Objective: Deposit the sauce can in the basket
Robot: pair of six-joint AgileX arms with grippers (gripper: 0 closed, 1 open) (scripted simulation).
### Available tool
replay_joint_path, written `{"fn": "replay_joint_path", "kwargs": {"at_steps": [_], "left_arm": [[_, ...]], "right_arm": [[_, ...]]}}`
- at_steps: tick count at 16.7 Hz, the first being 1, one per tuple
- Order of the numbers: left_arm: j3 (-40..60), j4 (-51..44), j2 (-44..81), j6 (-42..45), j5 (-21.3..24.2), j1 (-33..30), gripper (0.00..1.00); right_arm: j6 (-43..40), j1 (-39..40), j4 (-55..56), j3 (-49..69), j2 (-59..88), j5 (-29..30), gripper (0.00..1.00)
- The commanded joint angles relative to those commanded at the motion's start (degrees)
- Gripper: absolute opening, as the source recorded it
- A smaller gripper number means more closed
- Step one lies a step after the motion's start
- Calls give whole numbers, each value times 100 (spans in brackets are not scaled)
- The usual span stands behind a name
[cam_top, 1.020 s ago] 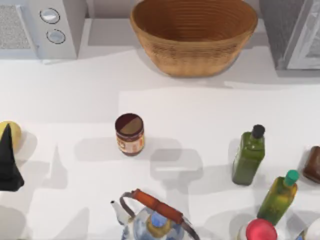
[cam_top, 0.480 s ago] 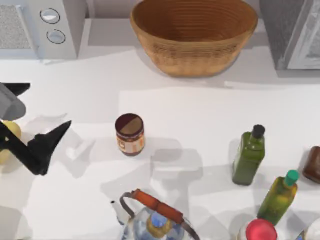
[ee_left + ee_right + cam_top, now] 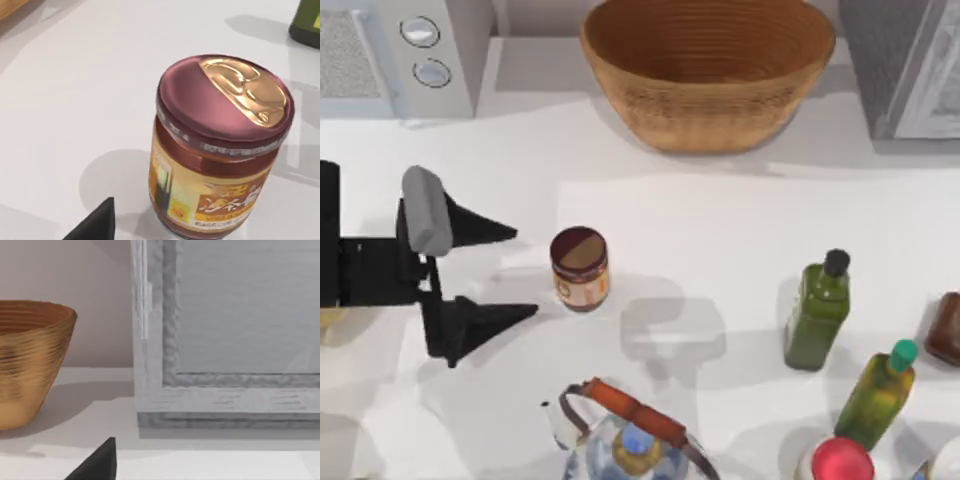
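Left gripper [image 3: 515, 273] sits spread wide at 9 o'clock of the sauce can [image 3: 580, 268], fingers aimed to straddle it, not touching yet. Can stands upright mid-table, well short of the basket [image 3: 708, 75] at 12 o'clock: maroon lid, tan patch, orange-cream label. Right gripper [image 3: 97, 462] near the far-right cabinet, fingers can't tell.

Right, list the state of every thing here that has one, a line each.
sauce can: upright, lidded, on the table, ungripped.
basket: upright, nothing inside.
left gripper: open, beside the can.
green bottles: upright, capped.
right gripper: away from the basket.
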Motion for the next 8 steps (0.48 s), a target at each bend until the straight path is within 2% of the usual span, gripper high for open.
{"fn": "replay_joint_path", "kwargs": {"at_steps": [4, 8], "left_arm": [[629, 173, 1305, 795, 926, 17, 100], [904, 304, 1679, 1119, 1232, 37, 100]], "right_arm": [[0, 0, 0, 0, 0, 0, 100], [0, 0, 0, 0, 0, 0, 100]]}}
